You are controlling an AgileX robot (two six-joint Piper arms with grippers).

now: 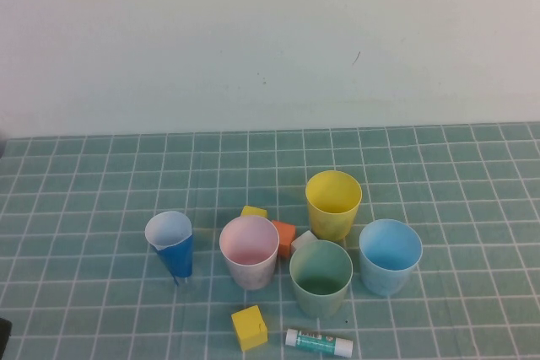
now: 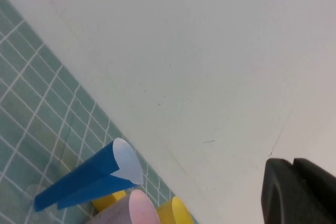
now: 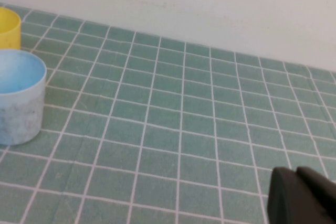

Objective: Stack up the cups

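The cups stand upright and apart on the green tiled mat: pink (image 1: 249, 250), pale green (image 1: 321, 277), light blue (image 1: 390, 255) and yellow (image 1: 333, 202) behind them. Neither gripper shows in the high view. In the left wrist view my left gripper (image 2: 293, 167) is shut and empty, well off from the pink cup (image 2: 142, 209) and yellow cup (image 2: 177, 212). In the right wrist view my right gripper (image 3: 297, 176) is shut and empty over bare tiles, away from the light blue cup (image 3: 18, 95) and yellow cup (image 3: 8, 27).
A narrow dark-blue cone cup (image 1: 171, 246) stands left of the pink cup. Small cubes lie among the cups: yellow (image 1: 253, 212), orange (image 1: 284, 236) and white (image 1: 303, 241). Near the front lie another yellow cube (image 1: 249, 327) and a glue stick (image 1: 319, 342). A pale wall rises behind the mat.
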